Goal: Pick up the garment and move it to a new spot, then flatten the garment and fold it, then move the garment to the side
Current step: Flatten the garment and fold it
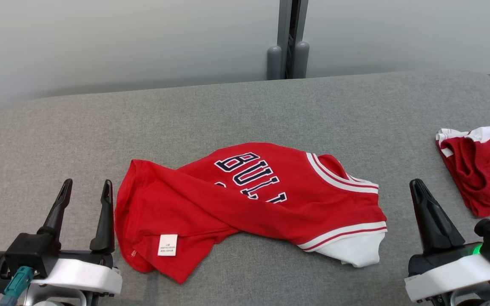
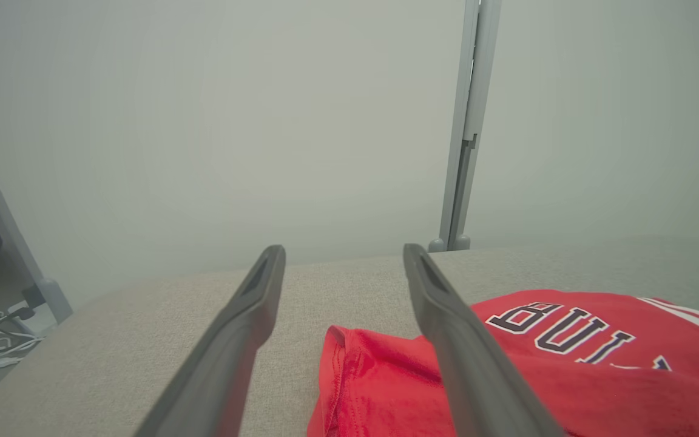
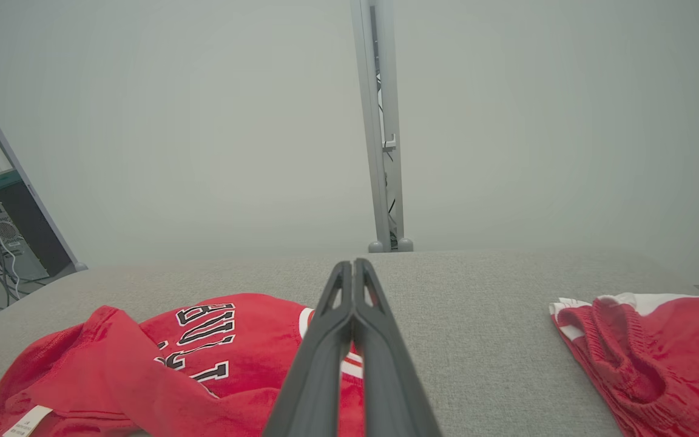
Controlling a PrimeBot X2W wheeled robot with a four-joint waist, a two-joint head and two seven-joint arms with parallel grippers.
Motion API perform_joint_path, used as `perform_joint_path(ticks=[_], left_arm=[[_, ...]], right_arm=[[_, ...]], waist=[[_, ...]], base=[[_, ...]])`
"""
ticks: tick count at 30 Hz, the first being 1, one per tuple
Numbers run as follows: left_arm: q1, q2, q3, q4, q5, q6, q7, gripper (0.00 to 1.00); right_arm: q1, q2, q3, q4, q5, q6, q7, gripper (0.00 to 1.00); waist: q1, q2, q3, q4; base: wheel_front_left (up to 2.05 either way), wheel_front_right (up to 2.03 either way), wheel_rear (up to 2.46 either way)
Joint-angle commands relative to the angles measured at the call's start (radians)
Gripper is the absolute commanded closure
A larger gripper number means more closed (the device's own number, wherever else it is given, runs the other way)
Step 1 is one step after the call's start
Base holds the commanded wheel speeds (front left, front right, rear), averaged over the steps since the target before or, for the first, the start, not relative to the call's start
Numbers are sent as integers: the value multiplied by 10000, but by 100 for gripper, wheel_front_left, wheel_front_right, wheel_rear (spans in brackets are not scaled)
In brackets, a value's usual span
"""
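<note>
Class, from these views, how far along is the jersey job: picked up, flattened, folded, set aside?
Done: seemingly nothing; the jersey lies crumpled and twisted on the table. In hand: nothing; the left gripper stands open beside its hem, the right gripper is shut, and neither holds cloth. Left: lifting, moving, flattening, folding, moving aside.

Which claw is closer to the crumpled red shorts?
Right. The right gripper sits just left of the red shorts; the left gripper is far across, beyond the jersey.
</note>
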Motion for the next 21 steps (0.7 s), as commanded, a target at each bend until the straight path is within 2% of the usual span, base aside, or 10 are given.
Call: perform_joint_path(ticks=[1,4,5,6,7,21], left_arm=[[52,85,22,-23,-24,33,-8,0],[116,93,-2,-31,-35,55,27,0],[140,92,-8,-43,-41,68,33,0],[160,84,-23,-38,-45,75,37,0],[165,81,-37,-43,-55,74,48,0],[691,26,-168,-72,-196,221,129,0]], right_arm=[[59,-8,-15,-55,-15,1,-79,100],[89,30,-111,-15,-52,1,-94,100],[101,39,-203,22,-112,1,-75,94],[93,53,-271,46,-144,1,-107,51],[79,65,-361,64,-244,1,-144,0],[181,-55,-883,593,-542,1,25,0]], waist=[[0,0,-26,-5],[0,0,-152,-11],[0,0,-179,-17],[0,0,-234,-21],[0,0,-277,-26],[0,0,-946,155]], base=[[0,0,0],[0,0,0],[0,0,0],[0,0,0],[0,0,0],[0,0,0]])
